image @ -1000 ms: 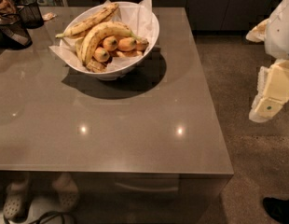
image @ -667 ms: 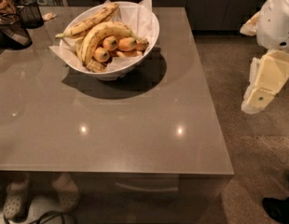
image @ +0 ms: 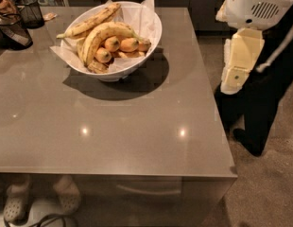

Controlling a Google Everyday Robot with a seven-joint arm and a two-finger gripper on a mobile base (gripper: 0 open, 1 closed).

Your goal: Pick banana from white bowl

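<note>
The banana, large, curved and yellow, lies in the white bowl at the back of the grey table, resting on top of the other fruit. Crumpled white paper sticks out over the bowl's rim. My arm's white housing and cream link hang off the table's right side. My gripper shows as a cream block beside the table's right edge, well to the right of the bowl.
A thinner brown-spotted banana and short orange-yellow bananas share the bowl. Two black mesh baskets stand at the back left. The table's right edge drops to the floor. Shoes show below the front edge.
My arm has swung in from the right edge, closer to the table, with more of its white housing in view. The bowl and fruit have not moved.
</note>
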